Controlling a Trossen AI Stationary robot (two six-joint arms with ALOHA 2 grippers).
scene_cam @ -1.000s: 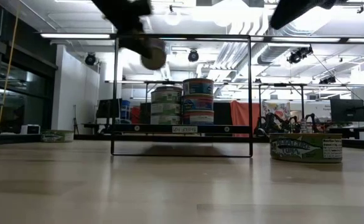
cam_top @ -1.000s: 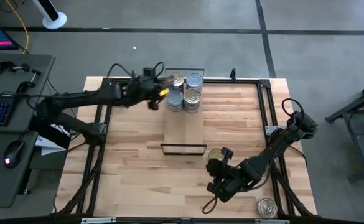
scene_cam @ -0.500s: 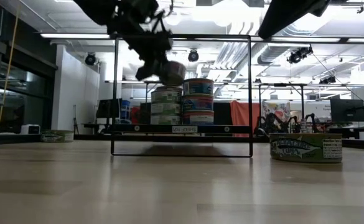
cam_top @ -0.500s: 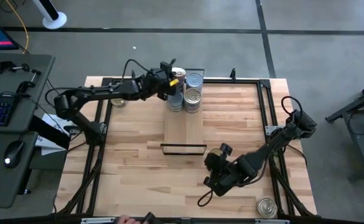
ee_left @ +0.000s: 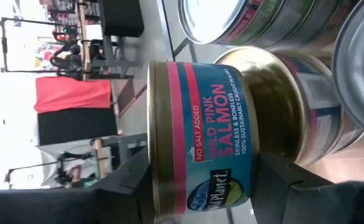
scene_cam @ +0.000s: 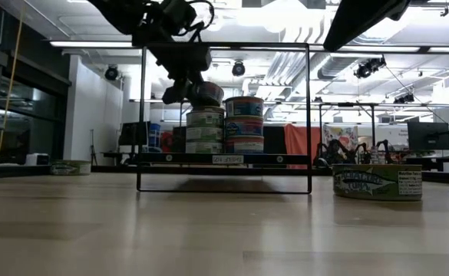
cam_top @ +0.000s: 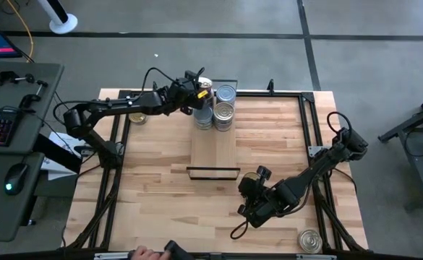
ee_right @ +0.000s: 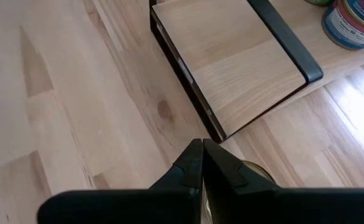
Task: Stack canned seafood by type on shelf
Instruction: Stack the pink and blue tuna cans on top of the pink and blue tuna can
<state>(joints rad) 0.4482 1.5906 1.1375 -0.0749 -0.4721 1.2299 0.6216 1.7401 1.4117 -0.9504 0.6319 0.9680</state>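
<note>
Tin: a small flat round pink-salmon can [ee_left: 200, 134] with blue-and-red label, rigid, dense and slick-walled, sits pinched across its sides in the left claw [cam_top: 194, 94] above the upper-centre stacks on the light-wood shelf [cam_top: 212, 148], right claw [cam_top: 252, 209] pressed together.

Both arms are dark, nearly black, built of slim tubular links joined by thicker rounded joint housings. The left arm [cam_top: 117, 108] carries a thin black cable that arcs in a loop above its forearm, and a small yellow mark shows near its wrist, just behind the fingers [ee_left: 132, 186], which are flat, matte black and angular. The right arm [cam_top: 319, 170] has a black cable looping at its shoulder joint; its fingers [ee_right: 197, 165] are black wedges tapering to narrow tips.
</note>
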